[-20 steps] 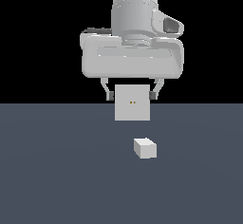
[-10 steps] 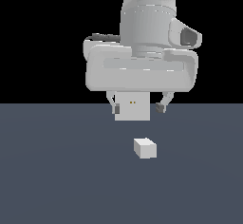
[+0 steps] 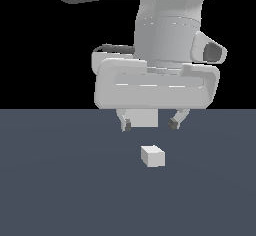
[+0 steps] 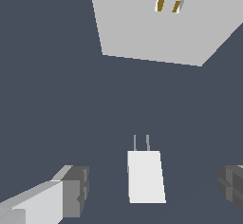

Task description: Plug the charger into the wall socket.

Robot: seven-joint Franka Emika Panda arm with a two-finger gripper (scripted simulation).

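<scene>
- Dark slate-blue floor (image 3: 60,190) runs flat to a black backdrop, with little on it.
- Nothing of the job looks done yet: the charger (image 3: 152,156) lies loose on the floor, well apart from the wall socket (image 4: 156,23), and nothing touches it.
- From the wrist view its two thin prongs (image 4: 141,142) point toward the socket, which seems a handy lie for the plugging to come.
- Overhead, the gripper (image 3: 150,125) hangs with its jaws spread wide and empty, one dark fingertip (image 3: 127,126) to each side of the block and above it.
- In the exterior view the arm's bulk hides most of the socket; only a pale strip shows between the fingers.
- Left to do, as I judge it: drop down, close on the block, carry it across, and push the prongs into the two orange slots (image 4: 168,5).
- Count: one charger, one socket, two prongs, two slots, one arm with two fingers.
</scene>
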